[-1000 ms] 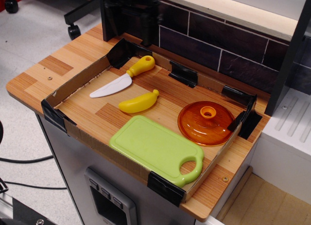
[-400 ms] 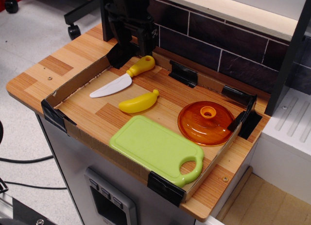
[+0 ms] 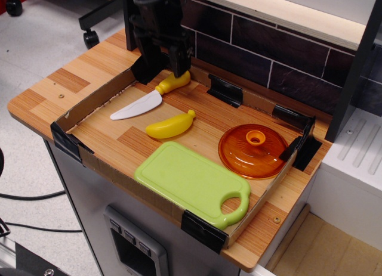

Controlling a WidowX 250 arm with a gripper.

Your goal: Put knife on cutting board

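The knife (image 3: pixel 145 101) lies at the back left of the cardboard tray, white blade pointing front-left, yellow handle toward the back wall. My black gripper (image 3: pixel 162 66) hangs open just above the handle, one finger (image 3: pixel 147 63) on its left and the other on its right, whose tip covers the handle's end. The light-green cutting board (image 3: pixel 190 180) lies flat at the tray's front, its handle loop to the right. Nothing is on the board.
A yellow toy banana (image 3: pixel 171 125) lies between knife and board. An orange translucent lid (image 3: pixel 253 151) sits right of it. The low cardboard tray wall (image 3: pixel 98 96) with black corner clips rings everything. A dark tiled wall (image 3: pixel 262 55) stands behind.
My gripper has come down from the top edge of the view toward the knife handle. The knife, banana, lid and board have not moved.
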